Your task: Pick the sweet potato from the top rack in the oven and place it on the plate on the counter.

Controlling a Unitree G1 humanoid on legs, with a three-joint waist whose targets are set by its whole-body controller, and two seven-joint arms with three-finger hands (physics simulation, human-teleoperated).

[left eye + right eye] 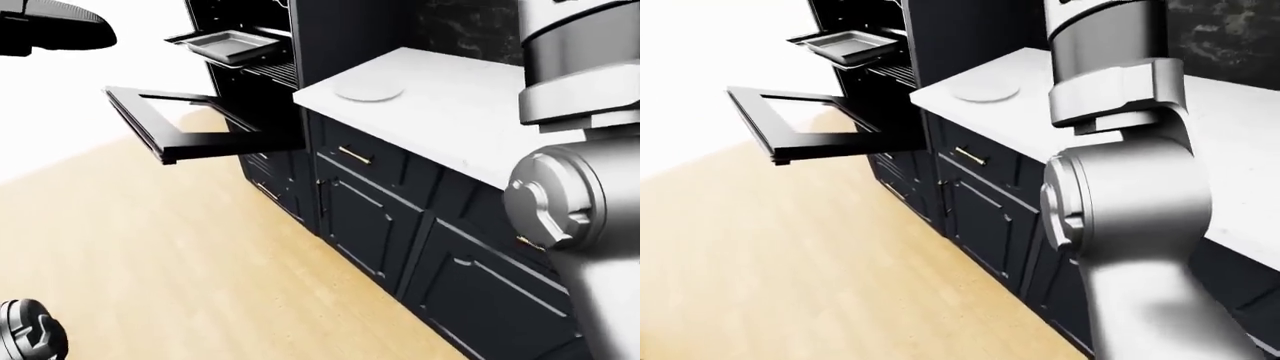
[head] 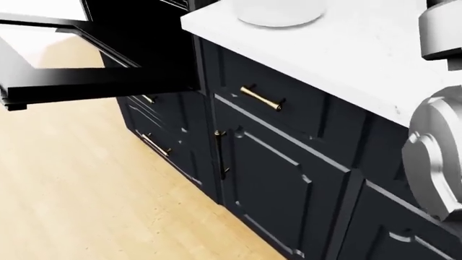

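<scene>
Well, the oven [image 1: 250, 82] stood open at the upper left of the left-eye view, its door [image 1: 185, 127] dropped flat and jutting out over the wooden floor [image 1: 150, 247]. A grey tray [image 1: 228, 45] sat pulled out on the top rack [image 1: 270, 71], and from this angle it looked bare; the sweet potato could not be made out anywhere in the three views.

Over on the white worktop [image 1: 450, 105], the plate [image 1: 368, 90] lay close to the left end, near the corner that met the oven, and nothing lay on it. Dark cabinets [image 2: 288, 162] ran beneath the worktop's edge, with a brass drawer handle [image 2: 261, 98] just under the plate's corner.

The right arm [image 1: 1120, 187] filled the right-eye view, a big silver forearm rising across the worktop, but its robot hand was out of frame, so open or clenched could not be told. Down at the lower left corner of the left-eye view a dark knuckled shape [image 1: 30, 330] showed, seemingly the left robot hand, cropped too hard to tell its grip. It touched nothing that could be seen.
</scene>
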